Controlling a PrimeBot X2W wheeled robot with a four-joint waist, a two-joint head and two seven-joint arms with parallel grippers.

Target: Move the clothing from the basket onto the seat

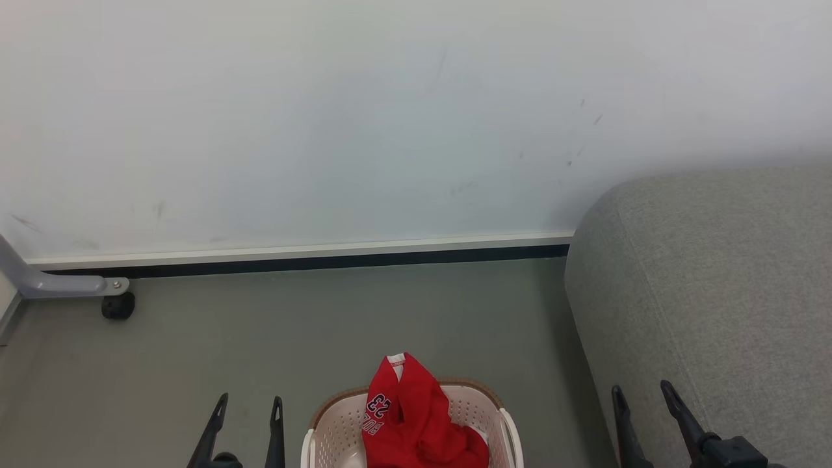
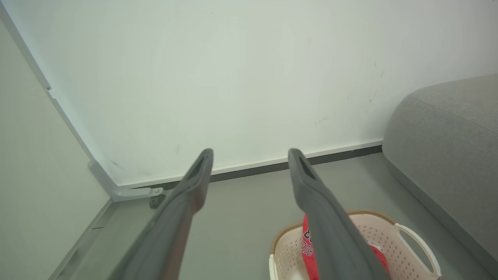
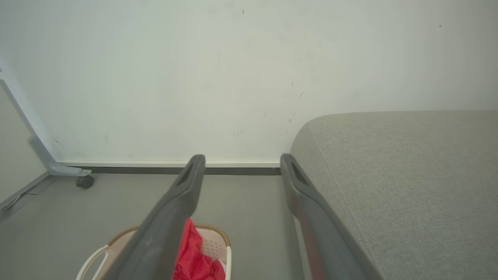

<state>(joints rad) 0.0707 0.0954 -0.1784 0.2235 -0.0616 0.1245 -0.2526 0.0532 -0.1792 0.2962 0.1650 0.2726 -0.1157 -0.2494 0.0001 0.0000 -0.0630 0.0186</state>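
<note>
The left gripper (image 1: 250, 398) and right gripper (image 1: 641, 387) hover, fingers spread, empty. The basket (image 1: 335, 422) holds red jerseys (image 1: 416, 422); next, probably reach down and grasp one.

Left pincer (image 1: 250, 403) low, fingers spread and empty, right pincer (image 1: 643, 390) likewise spread, empty

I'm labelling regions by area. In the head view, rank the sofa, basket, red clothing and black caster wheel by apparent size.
1. sofa
2. basket, cropped by the bottom edge
3. red clothing, nearly matching the basket's visible area, so that order is unsure
4. caster wheel
</note>
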